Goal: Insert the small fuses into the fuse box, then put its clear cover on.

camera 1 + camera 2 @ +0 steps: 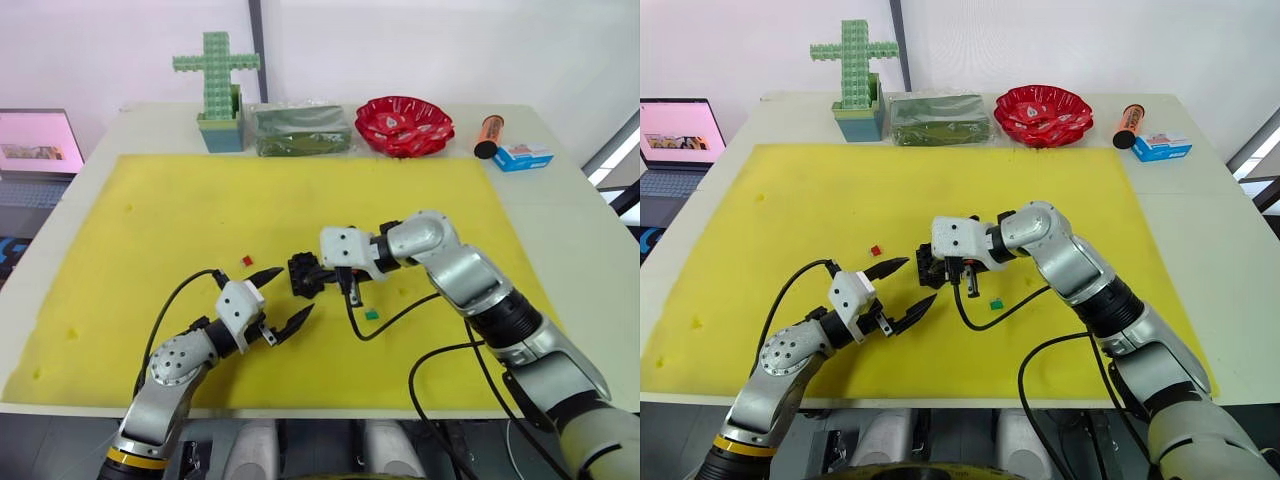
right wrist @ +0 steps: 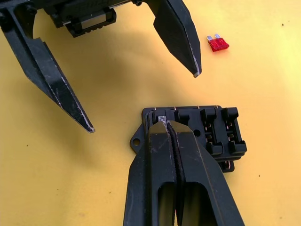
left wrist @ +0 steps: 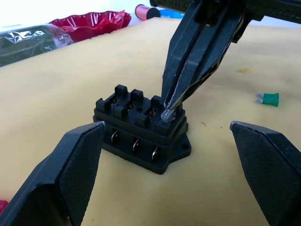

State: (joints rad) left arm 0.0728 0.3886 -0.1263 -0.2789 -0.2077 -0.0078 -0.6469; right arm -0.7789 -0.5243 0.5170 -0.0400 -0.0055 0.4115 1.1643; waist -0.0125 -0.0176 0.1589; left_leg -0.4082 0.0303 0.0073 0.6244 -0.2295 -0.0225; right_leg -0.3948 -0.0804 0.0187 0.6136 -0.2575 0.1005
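The right gripper (image 3: 170,110), pressed together on what looks like a pale fuse, seats it in a corner slot of the fuse box (image 1: 303,274) mid-mat. The left gripper (image 1: 281,299) hovers spread beside it. Next comes pushing straight down, then fetching the red fuse (image 1: 247,260) or green fuse (image 1: 372,314).

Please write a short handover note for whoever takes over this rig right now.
Right gripper: shut on a small pale grey fuse, pressing it into an end slot of the black plastic fuse box.
Left gripper: open, empty, fingers either side of the box but apart from it.
The box sits mid yellow foam mat.
Small red fuse lies loose on the mat beside the box; small green fuse lies on its other side.
Done: grey fuse at its slot, seating unclear.
Left: red and green fuses, then the cover. I cannot make out a fourth fuse or the cover.
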